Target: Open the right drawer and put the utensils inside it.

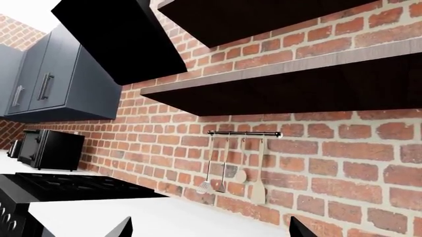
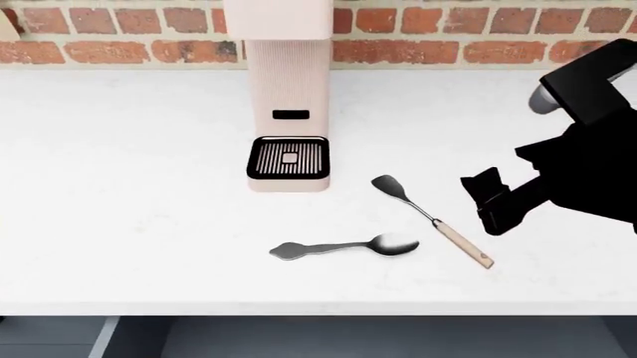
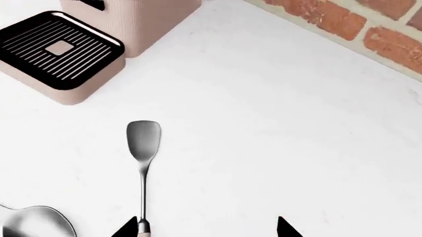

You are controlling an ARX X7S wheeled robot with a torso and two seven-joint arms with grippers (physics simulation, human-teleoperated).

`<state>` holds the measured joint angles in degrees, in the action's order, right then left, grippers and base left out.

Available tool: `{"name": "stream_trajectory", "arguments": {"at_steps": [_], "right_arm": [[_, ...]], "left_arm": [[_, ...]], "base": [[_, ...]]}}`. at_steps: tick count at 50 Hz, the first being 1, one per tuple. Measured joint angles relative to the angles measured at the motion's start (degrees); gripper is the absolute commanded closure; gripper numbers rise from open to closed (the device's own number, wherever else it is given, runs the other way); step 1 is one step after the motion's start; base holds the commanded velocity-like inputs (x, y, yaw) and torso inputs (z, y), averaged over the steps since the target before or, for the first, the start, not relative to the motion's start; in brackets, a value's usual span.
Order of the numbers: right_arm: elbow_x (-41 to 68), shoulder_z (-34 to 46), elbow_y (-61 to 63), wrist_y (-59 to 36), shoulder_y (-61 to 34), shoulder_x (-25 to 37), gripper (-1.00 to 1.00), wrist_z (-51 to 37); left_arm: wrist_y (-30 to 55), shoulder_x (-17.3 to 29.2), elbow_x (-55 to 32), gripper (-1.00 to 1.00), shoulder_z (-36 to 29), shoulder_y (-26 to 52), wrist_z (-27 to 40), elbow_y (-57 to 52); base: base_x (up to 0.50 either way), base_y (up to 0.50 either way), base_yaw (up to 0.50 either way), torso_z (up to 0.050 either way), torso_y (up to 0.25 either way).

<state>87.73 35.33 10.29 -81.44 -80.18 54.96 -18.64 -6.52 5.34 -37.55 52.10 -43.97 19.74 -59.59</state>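
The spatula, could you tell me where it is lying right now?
In the head view, the spatula lies on the counter, right of centre, between the spoon and the right gripper.

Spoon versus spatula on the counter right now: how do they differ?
The spoon is all silvery metal; the spatula has a dark metal head and a pale wooden handle. The spoon lies nearly parallel to the counter's front edge, while the spatula runs diagonally, head toward the coffee machine. The spatula lies nearer the right gripper than the spoon does. Both lie flat on the white counter, ungrasped.
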Motion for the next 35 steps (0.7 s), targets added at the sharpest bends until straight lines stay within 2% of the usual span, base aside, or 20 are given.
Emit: {"name": "stream_trajectory", "arguments": {"at_steps": [35], "right_arm": [[-3.5, 4.2, 2.5, 3.7, 6.0, 0.9, -1.0, 3.3]], "left_arm": [[-0.1, 0.1, 0.0, -1.0, 0.0, -0.1, 0.1, 0.0]], "base": [[0.0, 0.0, 0.0, 0.0, 0.0]]}}
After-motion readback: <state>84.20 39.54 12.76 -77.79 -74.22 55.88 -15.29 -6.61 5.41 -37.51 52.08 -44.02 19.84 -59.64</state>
